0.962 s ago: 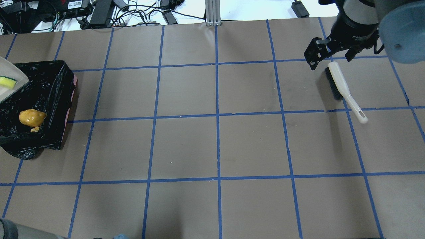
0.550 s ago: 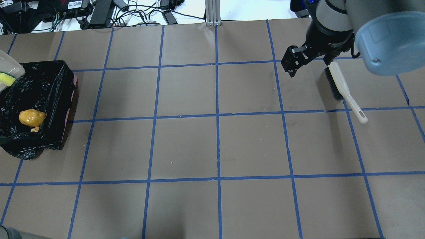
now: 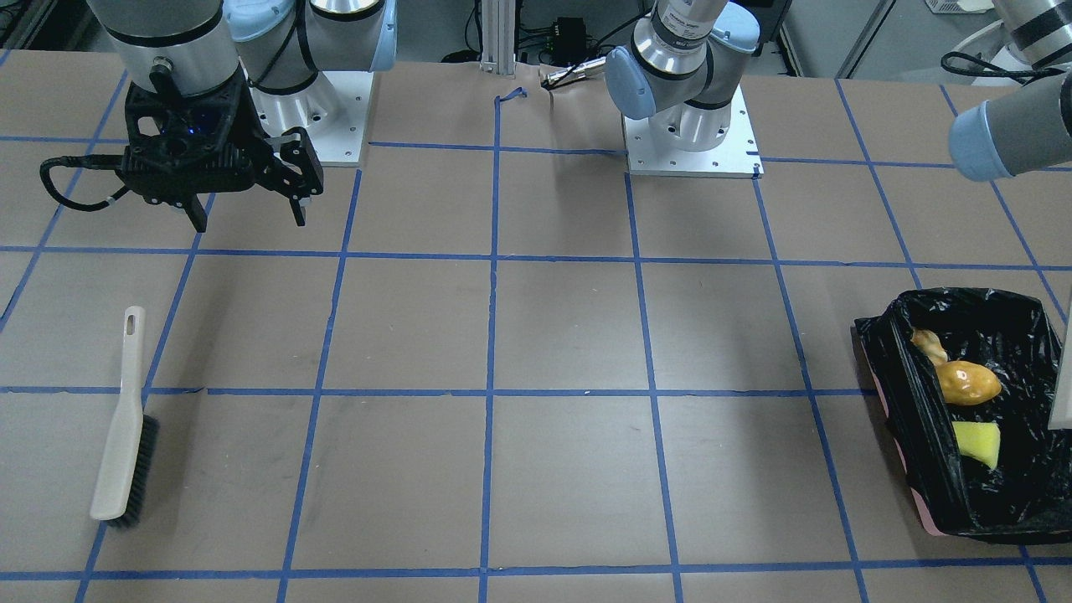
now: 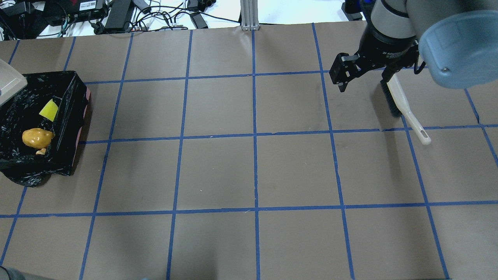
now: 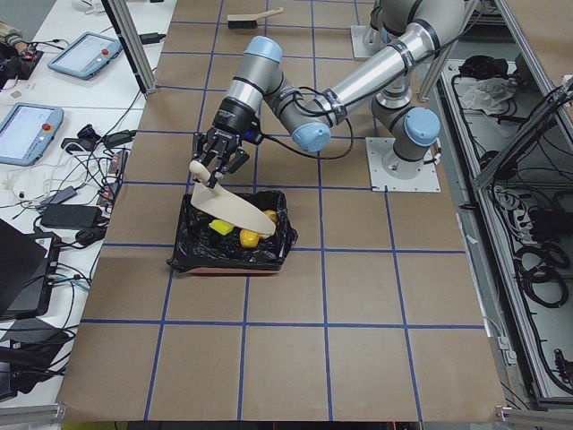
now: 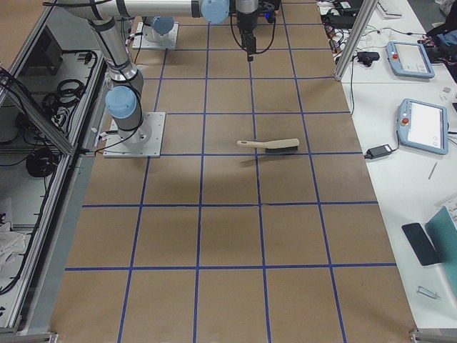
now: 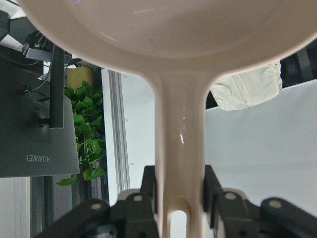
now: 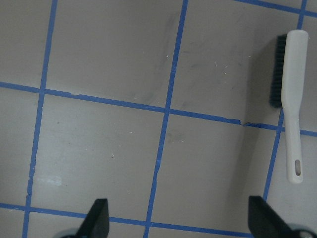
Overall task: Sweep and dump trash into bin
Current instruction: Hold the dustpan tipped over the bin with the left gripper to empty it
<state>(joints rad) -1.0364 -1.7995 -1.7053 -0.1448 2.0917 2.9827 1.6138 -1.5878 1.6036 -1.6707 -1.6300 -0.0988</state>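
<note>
Left claw [image 7: 179, 191], clamped on the dustpan [image 7: 181, 124] handle, tilts the pan over the bin [image 3: 913, 435] at the desk's [image 4: 218, 171] 9 o'clock edge (overhead view) so its load slides out; sponge block [image 3: 978, 442], potato-like lump [image 3: 967, 382] and, apparently, the fruit slice [image 3: 928, 342] lie inside. Right claw [image 3: 249, 219], jaws apart and empty, hovers at 1 o'clock near the brush [image 3: 124, 427], laid down since sweeping seems finished.

A robotics lab: two industrial robot arms [image 3: 678, 59] are bolted on white base plates [image 3: 729, 142] to a desk [image 3: 569, 335] covered in brown paper and marked with a blue tape grid [image 4: 255, 136]. Teach pendants [image 6: 421, 125], power bricks [image 4: 118, 15] and tangled cables [image 4: 163, 17] lie on white side tables [image 6: 400, 186], near an aluminium frame post [image 4: 249, 13].
</note>
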